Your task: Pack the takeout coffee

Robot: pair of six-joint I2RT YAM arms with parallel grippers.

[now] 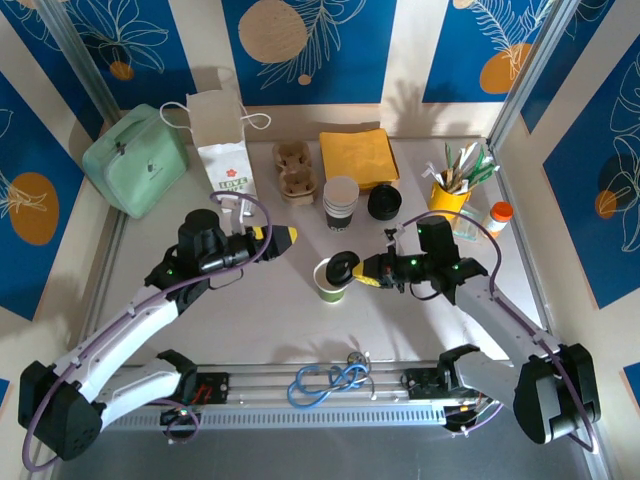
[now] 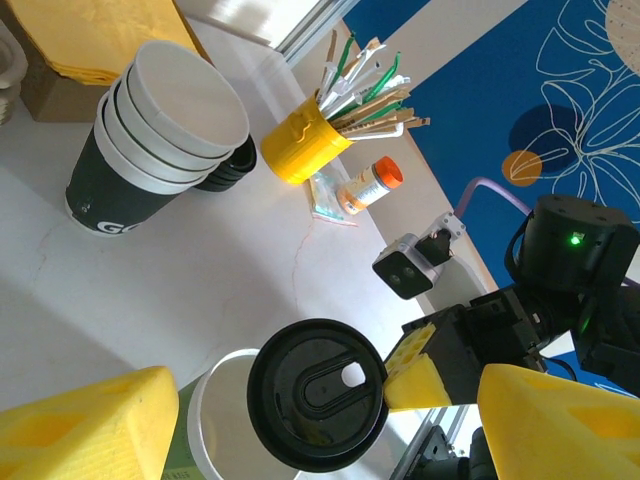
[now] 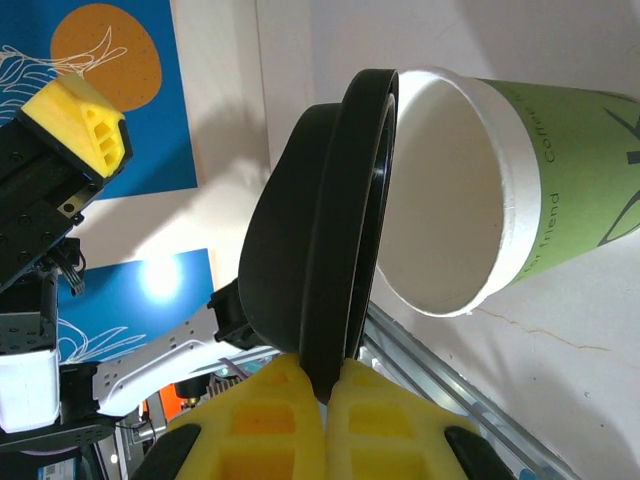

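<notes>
Presently, the bag (image 1: 220, 140) stands upright at the far left of the desk (image 1: 270, 310). The left jaws stand apart and empty, above the desk, left of the cup (image 1: 327, 285). The cup is upright at desk centre, its mouth uncovered. The black lid (image 1: 342, 267) hangs tilted over the cup's right rim, not seated; whether it touches the rim cannot be told. The right jaws are clamped on the lid's edge. A stack (image 1: 340, 203) of cups stands just beyond.
</notes>
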